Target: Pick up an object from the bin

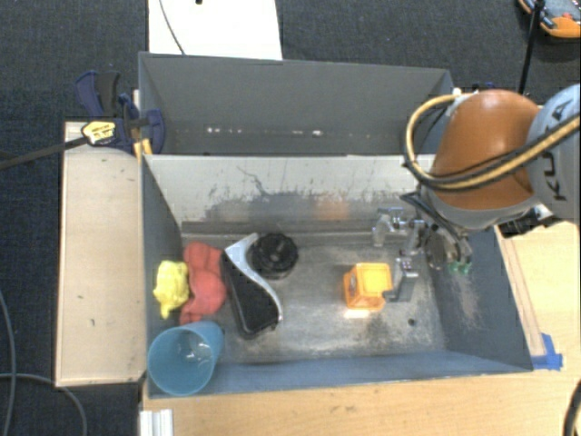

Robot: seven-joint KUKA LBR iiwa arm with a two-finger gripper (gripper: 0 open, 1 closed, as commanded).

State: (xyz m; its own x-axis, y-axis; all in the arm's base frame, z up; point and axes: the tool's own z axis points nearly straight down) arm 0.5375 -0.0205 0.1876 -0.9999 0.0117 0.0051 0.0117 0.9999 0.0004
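My gripper (398, 254) hangs low over the right part of the bin floor, open, with nothing between its fingers. Just left of its nearer fingertip (406, 282) lies a small orange and yellow boxy thing (366, 287); it sits beside the finger, not between the two. Farther left, a black round knob-like thing (273, 252) rests by the back wall.
A black and white shoe-shaped thing (250, 293) lies left of centre. Against the left wall are a red lumpy thing (204, 282) and a yellow one (171, 286). A blue cup (186, 357) stands in the front left corner. The arm's orange cover overhangs the right wall.
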